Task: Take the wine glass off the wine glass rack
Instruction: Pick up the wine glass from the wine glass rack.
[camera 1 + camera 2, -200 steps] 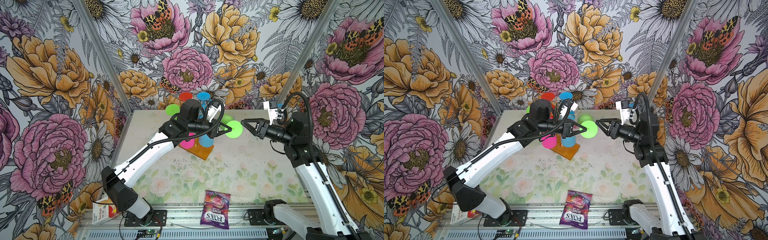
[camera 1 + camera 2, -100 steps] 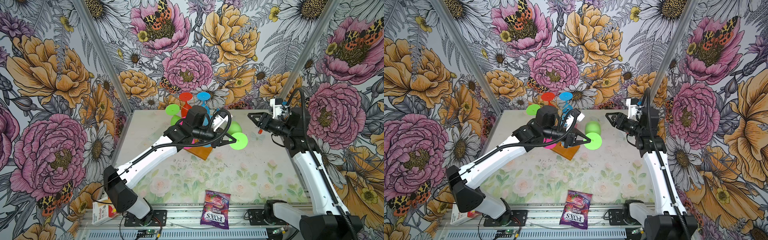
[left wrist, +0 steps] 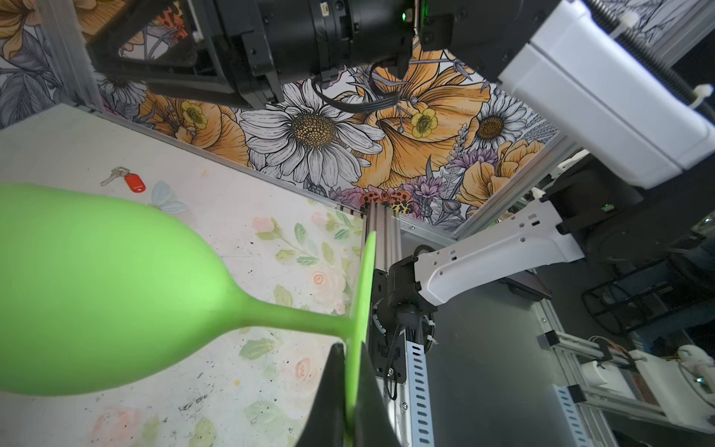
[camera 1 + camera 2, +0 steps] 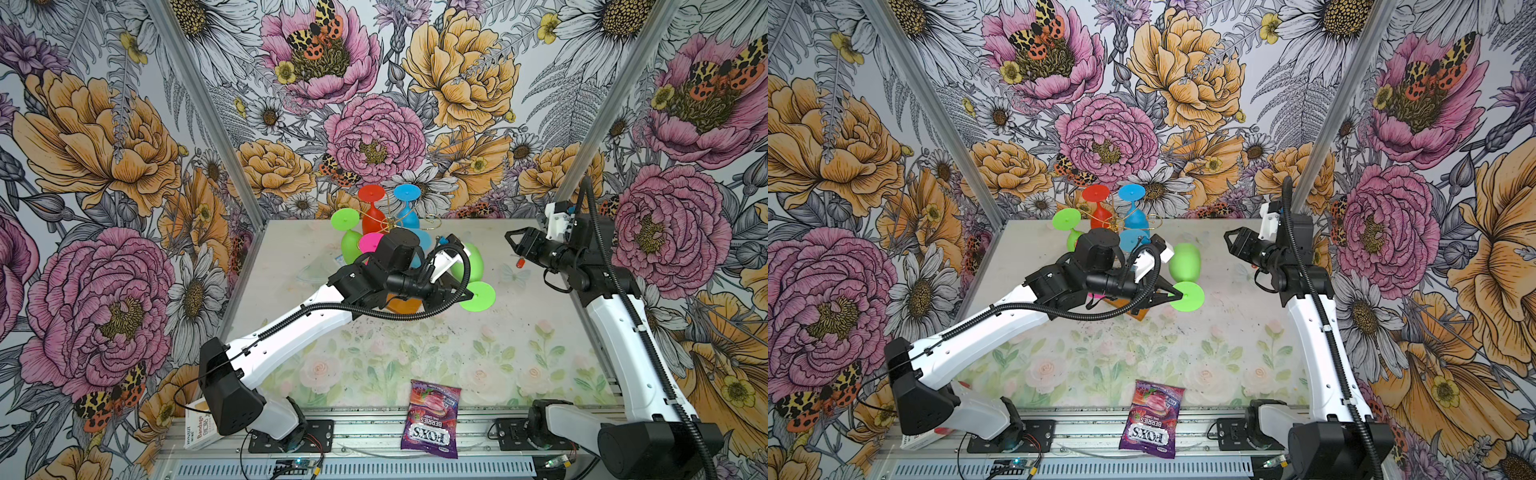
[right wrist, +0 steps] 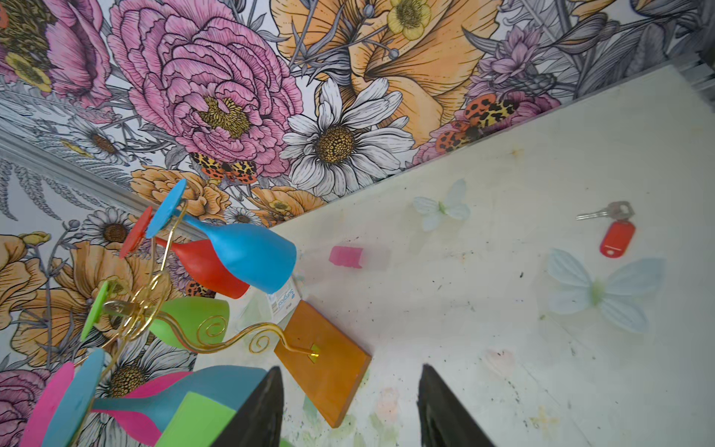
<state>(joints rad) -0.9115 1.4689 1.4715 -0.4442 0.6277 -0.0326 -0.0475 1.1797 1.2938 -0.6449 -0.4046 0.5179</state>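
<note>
1. Front rail: bag of Fox's berry sweets (image 4: 432, 417) lying over the near edge of the table (image 4: 415, 353). A bandage box (image 4: 198, 430) sits by the foot of the left arm. Neither belongs to the job.
2. Mid table, left gripper (image 4: 1177, 296): fingers pinched tight on the rim of the round foot of the lime-green wine glass (image 3: 127, 294).
3. Same glass, location and progress: it hangs in the air above the table, just beside the rack's wooden base and apart from every wire arm. The lift-off looks done. What likely remains is carrying it clear and setting it down.
4. Same glass, orientation: the long axis runs foot to bowl, with the foot toward the near side and the mouth turned away toward the back wall. The left wrist view shows the foot edge-on. It is tilted and neither upright nor flat, but how steeply cannot be told.
5. Right side, right gripper (image 5: 350, 410): jaws standing apart at a middling width, nothing between them, well apart from the held glass.
6. Beyond it: key with a red tag (image 5: 615, 236), flat on the table.
7. Far end, wine glass rack (image 5: 216, 336): gold wire scrolls on an orange-brown base (image 5: 325, 360). Red (image 4: 372, 208), green (image 4: 347, 232), pink (image 4: 371, 243) and two blue glasses hang foot-up. One curled hook (image 4: 432, 222) is empty.
</note>
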